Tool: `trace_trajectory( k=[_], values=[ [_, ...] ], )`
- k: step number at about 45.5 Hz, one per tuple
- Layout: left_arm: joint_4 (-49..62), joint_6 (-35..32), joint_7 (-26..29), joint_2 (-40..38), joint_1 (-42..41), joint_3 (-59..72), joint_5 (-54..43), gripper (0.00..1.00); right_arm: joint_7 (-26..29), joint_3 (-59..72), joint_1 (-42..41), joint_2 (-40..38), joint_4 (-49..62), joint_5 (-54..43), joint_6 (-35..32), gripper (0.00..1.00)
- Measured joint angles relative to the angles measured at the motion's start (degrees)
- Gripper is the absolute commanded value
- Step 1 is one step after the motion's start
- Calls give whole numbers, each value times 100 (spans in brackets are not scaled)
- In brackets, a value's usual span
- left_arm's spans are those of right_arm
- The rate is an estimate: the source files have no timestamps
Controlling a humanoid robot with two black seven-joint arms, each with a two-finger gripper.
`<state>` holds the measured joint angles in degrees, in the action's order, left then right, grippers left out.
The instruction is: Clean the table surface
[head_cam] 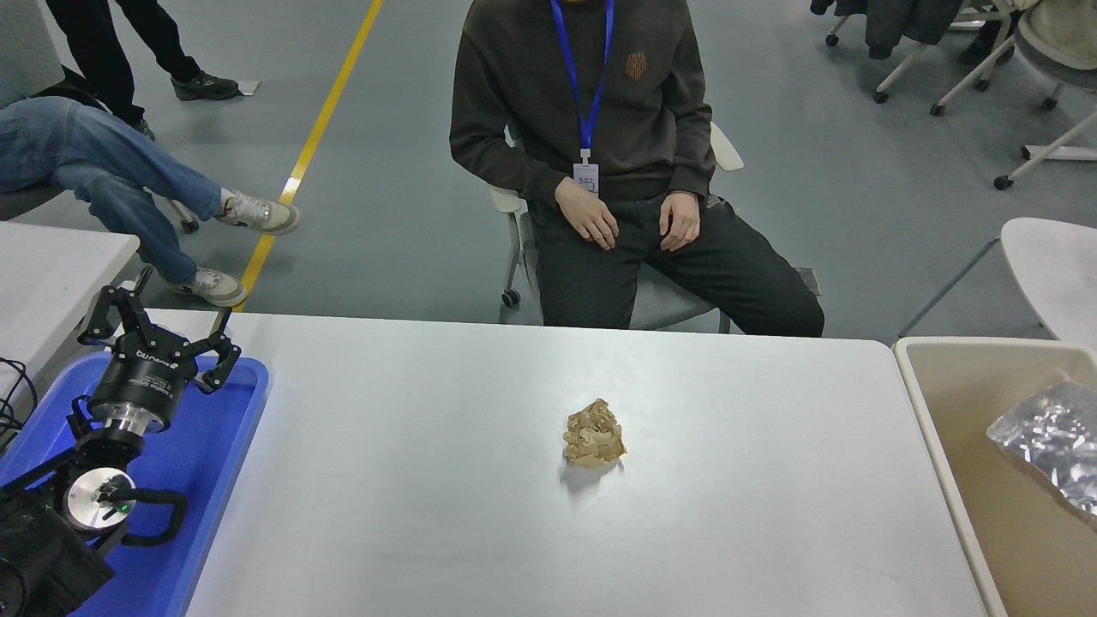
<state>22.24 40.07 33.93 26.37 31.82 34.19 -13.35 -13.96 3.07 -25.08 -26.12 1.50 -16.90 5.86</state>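
Nearest the camera, at the lower left, the left arm sat parked over a blue tray (227,463), its left gripper (161,330) pointing away with the jaws spread wide and nothing between them. Across the middle of the view lay the table surface (411,514), white and smooth, reaching from the tray at its left end to a beige bin (930,411) standing just beside its right end. Only one thing lay on it: a crumpled tan paper wad (593,434), a little right of centre and well apart from both the tray and the bin. Over the bin, against the right edge of the view, a crinkled silver foil wrapper (1046,446) was coming down. No right arm or right gripper was in view, so the state of its jaws could not be told. Judging by this, the wad was the last piece to be cleared. Being light and loosely crushed, it would probably skid away if one finger met it before the other, or spring out of a shallow pinch on the way to the bin; a descent carried too low would scrape the tabletop. Beyond the far edge a person (591,128) sat facing the table with both hands on the thighs, clear of it.
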Motion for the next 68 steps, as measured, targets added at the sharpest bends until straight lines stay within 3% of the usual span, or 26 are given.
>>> trace_trajectory(
  k=[11, 19, 21, 34, 35, 39, 41, 68],
  values=[
    [0, 0, 0, 0, 0, 0, 0, 100, 94, -6, 89, 152, 4, 218, 33, 2],
    [0, 0, 0, 0, 0, 0, 0, 100, 115, -8, 100, 186, 4, 276, 41, 47],
    [0, 0, 0, 0, 0, 0, 0, 100, 117, -8, 100, 191, 5, 281, 42, 55],
    [0, 0, 0, 0, 0, 0, 0, 100, 121, 32, 83, 213, 8, 303, 136, 56],
    [0, 0, 0, 0, 0, 0, 0, 100, 121, 29, 83, 215, 8, 304, 154, 58],
    [0, 0, 0, 0, 0, 0, 0, 100, 121, 11, 101, 239, 9, 309, 234, 88],
    [0, 0, 0, 0, 0, 0, 0, 100, 121, 6, 105, 252, 9, 310, 260, 98],
    [0, 0, 0, 0, 0, 0, 0, 100, 122, -28, -52, 286, 23, 529, 369, 98]
  ],
)
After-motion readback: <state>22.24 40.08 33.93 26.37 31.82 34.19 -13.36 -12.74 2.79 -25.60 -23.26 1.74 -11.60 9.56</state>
